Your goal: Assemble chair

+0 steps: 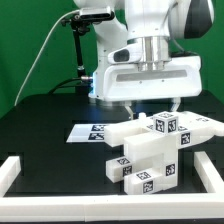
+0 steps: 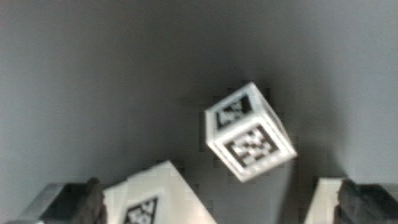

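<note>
white glossy chair parts (image 1: 150,150) sit stacked on the black surface (image 1: 50,115), toward the exterior view's right, tagged cubes and bars joined in one cluster with a flat panel on top. marker board (image 1: 88,131) lies flat just behind, on the exterior view's left of the cluster. pincer (image 1: 148,104) hangs just behind the stack, fingers apart, released, gripping nothing, tips near the top panel. wrist view: blurred tagged cube (image 2: 249,130) tilted between the dark fingertips (image 2: 68,200), apart from them; another tagged part (image 2: 151,195) sits nearby. white border rail (image 1: 20,172) frames the surface.
</note>
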